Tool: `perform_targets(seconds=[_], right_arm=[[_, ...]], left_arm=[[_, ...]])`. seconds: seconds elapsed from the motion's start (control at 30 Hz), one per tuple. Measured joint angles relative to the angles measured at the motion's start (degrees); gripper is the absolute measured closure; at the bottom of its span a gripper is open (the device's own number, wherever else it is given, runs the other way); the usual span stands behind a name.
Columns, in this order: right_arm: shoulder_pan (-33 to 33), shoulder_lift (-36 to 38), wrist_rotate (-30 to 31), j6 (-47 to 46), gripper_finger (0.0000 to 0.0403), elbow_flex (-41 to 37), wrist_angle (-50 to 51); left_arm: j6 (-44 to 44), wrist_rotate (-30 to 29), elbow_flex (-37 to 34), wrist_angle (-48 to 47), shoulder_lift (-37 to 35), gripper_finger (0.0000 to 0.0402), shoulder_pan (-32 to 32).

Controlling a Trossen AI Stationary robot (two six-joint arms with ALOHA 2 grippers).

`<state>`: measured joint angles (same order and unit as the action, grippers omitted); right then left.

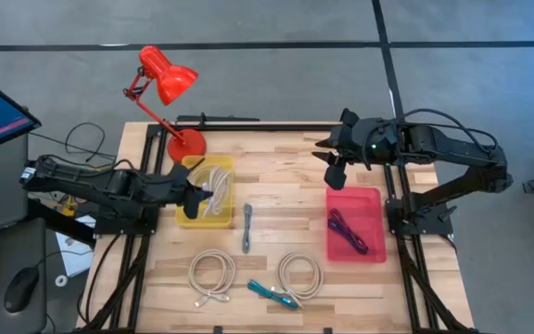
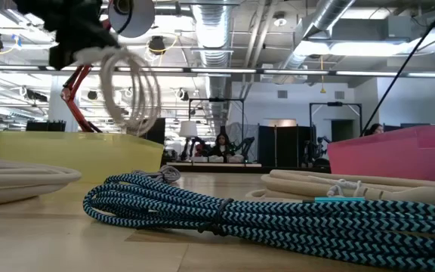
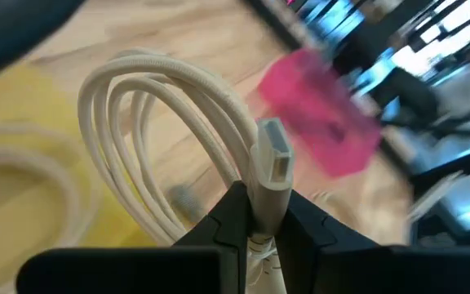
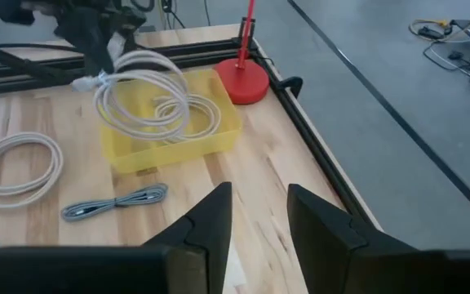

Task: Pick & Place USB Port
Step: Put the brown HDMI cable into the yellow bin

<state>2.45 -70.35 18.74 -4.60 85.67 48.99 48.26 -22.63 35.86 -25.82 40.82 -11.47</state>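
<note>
White USB cable [image 3: 178, 122], coiled in loose loops, hangs from the left gripper [image 3: 259, 220] above the yellow tray [image 1: 189, 218]. Only the left wrist view shows the grip itself: the two dark fingers [image 3: 227, 224] are clamped on the cable just below its flat metal plug [image 3: 272, 155]. The high view places this over the tray's right part, where another pale coil [image 1: 213, 176] already lies. The low view shows the loops dangling clear above the tray's rim, with the red lamp [image 1: 160, 88] arm behind.

On the wooden slat table [image 1: 276, 167], in front of the tray, a cream coil [image 1: 213, 276] lies flat; beside it is a bundled grey cable [image 1: 247, 227], then a teal-and-black braided cable [image 1: 273, 293], then a second cream coil [image 1: 300, 276]. The low view alone shows the teal cable's woven pattern, and that bundle fills its foreground, hiding much of the table.

Farther right stands the pink tray [image 1: 356, 224], holding a dark purple cable [image 1: 347, 231].

The right gripper [image 1: 334, 158] hovers behind the pink tray near the table's far edge, holding nothing. Its wrist view shows its fingers [image 4: 210, 216] standing apart, looking across to the yellow tray and lamp base.
</note>
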Motion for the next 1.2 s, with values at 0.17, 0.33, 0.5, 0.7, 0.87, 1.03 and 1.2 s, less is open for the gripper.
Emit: perform_targets(seconds=[0.17,0.33,0.5,0.7,0.87,1.03,1.2], right_arm=[[0.8,-1.4,-0.1,0.0,0.0291,0.0,0.4],[0.8,-2.4,-0.1,0.0,0.0291,0.0,0.9],[0.8,-3.3,0.1,0.0,0.0292,-0.1,1.8],[0.7,-3.2,0.8,0.0,0.0292,0.0,1.9],[0.7,-3.1,0.8,0.0,0.0292,0.0,1.8],[0.7,-3.1,0.8,0.0,0.0292,0.0,1.8],[0.7,-3.1,0.8,0.1,0.0292,0.0,1.8]], left_arm=[[0.2,0.0,0.0,-6.8,0.1,0.0363,0.0],[0.2,1.2,0.0,-9.6,0.1,0.0362,0.0],[0.3,1.7,0.0,-13.5,1.0,0.0362,0.0],[0.2,1.7,0.0,-15.7,2.0,0.036,0.0],[0.2,1.7,0.0,-15.7,2.2,0.0353,0.0],[0.2,1.7,0.0,-15.7,2.2,0.0339,0.0],[-2.3,1.7,0.0,-15.7,2.2,0.033,0.0]])
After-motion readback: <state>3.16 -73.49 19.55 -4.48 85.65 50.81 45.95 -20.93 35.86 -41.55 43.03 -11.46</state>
